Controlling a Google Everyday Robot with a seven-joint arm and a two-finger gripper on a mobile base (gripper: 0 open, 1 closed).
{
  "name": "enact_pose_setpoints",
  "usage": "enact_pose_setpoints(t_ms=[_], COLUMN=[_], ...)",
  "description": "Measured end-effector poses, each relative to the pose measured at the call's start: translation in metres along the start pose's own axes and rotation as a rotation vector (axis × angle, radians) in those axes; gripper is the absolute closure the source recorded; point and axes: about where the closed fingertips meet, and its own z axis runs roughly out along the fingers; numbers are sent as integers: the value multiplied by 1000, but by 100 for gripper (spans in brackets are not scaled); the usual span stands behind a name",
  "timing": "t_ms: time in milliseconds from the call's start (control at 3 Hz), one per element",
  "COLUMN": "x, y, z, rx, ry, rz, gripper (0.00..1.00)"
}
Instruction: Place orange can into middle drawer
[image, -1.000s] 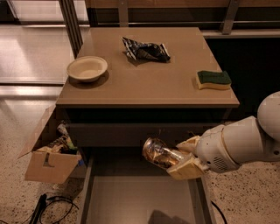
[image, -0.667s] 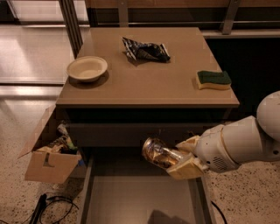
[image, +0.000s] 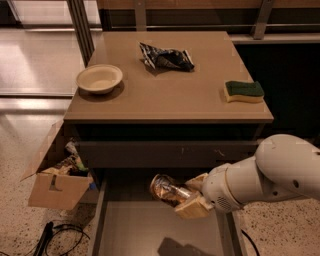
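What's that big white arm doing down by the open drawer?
It's a robot arm putting a drink away. Its gripper is shut on the orange can, holding it on its side in the air over the pulled-out middle drawer. The can has not been set down yet, and nothing else shows on the visible drawer floor. On the cabinet top sit a bowl, a dark snack bag and a sponge, none of them touched.

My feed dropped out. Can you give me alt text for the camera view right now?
The claw holds an orange can on its side above the open middle drawer. On the cabinet top sit a bowl, a snack bag and a sponge; a cardboard box stands on the floor beside it.
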Motion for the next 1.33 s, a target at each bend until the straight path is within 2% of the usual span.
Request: enact_pose_setpoints(t_ms=[667, 1000, 1333], x=[63, 80, 80], y=[-21, -46, -46], z=[100, 140, 141], rx=[15, 20, 21], ry=[-47, -57, -58], rz=[91, 109, 109], gripper=[100, 100, 100])
